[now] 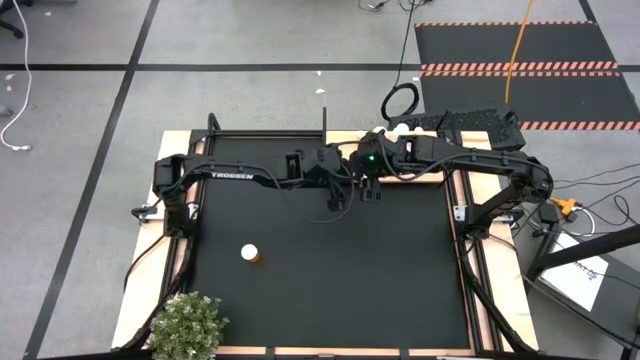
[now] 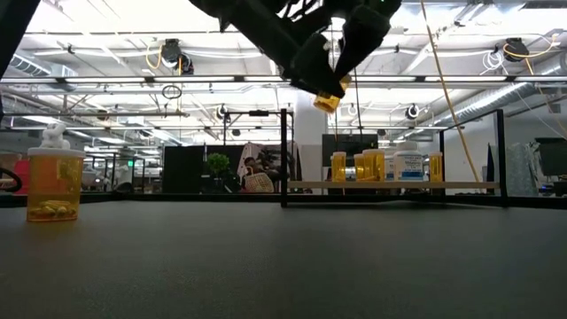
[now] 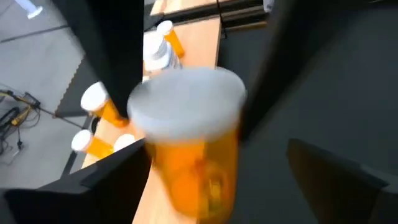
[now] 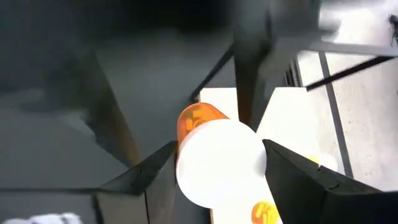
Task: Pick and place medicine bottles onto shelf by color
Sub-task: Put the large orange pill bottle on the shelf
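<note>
**A:** What could go wrong from here?

**B:** A drop, I'd say. My right claw (image 4: 221,157) pinches the orange bottle (image 4: 217,158) by its white cap alone, with the body hanging free. If the cap slips against my fingers on the way over, the bottle falls to the black mat (image 1: 330,290). It might also come down crooked and knock the bottles (image 2: 372,166) already standing on the shelf (image 2: 381,185).

**A:** And your other claw?

**B:** My left claw (image 3: 217,149) is spread wide. Its fingers stand clear on either side of the bottle, so it carries nothing.

**A:** Where is the bottle, then?

**B:** It's up in the air between my two claws, above the mat's far side, with the shelf just beyond. One more orange bottle (image 1: 250,253) waits on the mat, well apart.
</note>
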Available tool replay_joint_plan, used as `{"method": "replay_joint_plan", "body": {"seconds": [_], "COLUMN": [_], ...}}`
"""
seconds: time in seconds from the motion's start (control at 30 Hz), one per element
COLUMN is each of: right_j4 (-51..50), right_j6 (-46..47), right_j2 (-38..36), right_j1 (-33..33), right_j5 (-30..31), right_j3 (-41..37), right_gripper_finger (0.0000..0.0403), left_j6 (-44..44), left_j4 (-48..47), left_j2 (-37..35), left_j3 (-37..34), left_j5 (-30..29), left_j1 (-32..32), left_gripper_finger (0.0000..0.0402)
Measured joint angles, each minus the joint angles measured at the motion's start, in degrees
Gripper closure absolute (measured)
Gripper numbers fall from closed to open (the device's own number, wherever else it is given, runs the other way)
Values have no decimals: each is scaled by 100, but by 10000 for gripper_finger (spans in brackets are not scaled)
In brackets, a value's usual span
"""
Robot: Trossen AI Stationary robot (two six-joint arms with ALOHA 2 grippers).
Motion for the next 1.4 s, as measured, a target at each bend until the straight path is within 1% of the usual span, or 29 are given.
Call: {"method": "replay_joint_plan", "body": {"seconds": [0.07, 0.17, 0.23, 0.3, 0.33, 0.37, 0.4, 0.5, 0.57, 0.6, 0.63, 0.7, 0.77, 0.87, 0.9, 0.93, 0.97, 1.07, 1.1, 1.13, 1.2, 1.27, 1.33, 1.4], "right_j4": [-22, -26, -13, -18, -9, -5, -3, 16, 52, 80, 102, 148, 182, 267, 273, 240, 276, 565, 653, 844, 1266, 1612, 1691, 1635], "right_j6": [-8, -9, -6, -14, -25, -29, -29, -91, -177, -226, -283, -381, -491, -658, -706, -773, -849, -1152, -1250, -1378, -1588, -1768, -1831, -1799], "right_j2": [-2, -28, -28, -33, -33, -33, -33, -35, -35, -36, -37, -37, -37, -37, -37, -37, -37, -37, -37, -37, -37, -1, 76, 200], "right_j1": [-10, -34, -40, -42, -55, -66, -68, -115, -156, -192, -227, -301, -394, -546, -599, -664, -731, -931, -1001, -1092, -1225, -1386, -1508, -1587], "right_j5": [11, 35, 20, 21, 25, 23, 19, 21, 19, 20, 17, 7, 3, 6, 6, 8, 10, 6, 7, 6, 48, 96, 105, 69], "right_j3": [-3, -3, -3, -3, -3, -3, -6, -6, -8, -8, -8, -8, 18, 112, 168, 227, 281, 414, 437, 454, 462, 466, 539, 645], "right_gripper_finger": [193, 192, 191, 191, 191, 191, 191, 191, 191, 191, 191, 191, 191, 191, 191, 191, 191, 191, 191, 191, 190, 190, 190, 190], "left_j6": [-42, -88, -130, -166, -198, -228, -246, -361, -521, -631, -738, -922, -1043, -1120, -1146, -1156, -1160, -1202, -1207, -1209, -1247, -1234, -1236, -1220], "left_j4": [-37, -309, -278, -607, -616, -680, -951, -1390, -2025, -2103, -2143, -2536, -2310, -2333, -2032, -1950, -2026, -1518, -1623, -1643, -1378, -1605, -1373, -1549], "left_j2": [-71, -259, -319, -386, -392, -438, -530, -720, -865, -897, -991, -1198, -1388, -1718, -1843, -2014, -2147, -2451, -2514, -2541, -2573, -2645, -2623, -2617], "left_j3": [-2, 4, 26, 3, 6, 13, 7, 28, -44, -57, -121, -333, -579, -1116, -1253, -1416, -1558, -1828, -1915, -1951, -1936, -1977, -1933, -1968], "left_j5": [-116, -144, -147, -157, -202, -272, -389, -839, -998, -1105, -1191, -1386, -1474, -1482, -1489, -1481, -1476, -1450, -1443, -1434, -1359, -1317, -1260, -1248], "left_j1": [-18, -18, -18, -18, -27, -41, -51, -49, 22, 62, 114, 236, 368, 599, 679, 767, 831, 964, 1000, 1002, 1010, 1018, 996, 996], "left_gripper_finger": [26, 25, 25, 25, 25, 25, 25, 25, 25, 25, 25, 25, 25, 25, 25, 25, 25, 25, 25, 25, 25, 25, 25, 25]}}
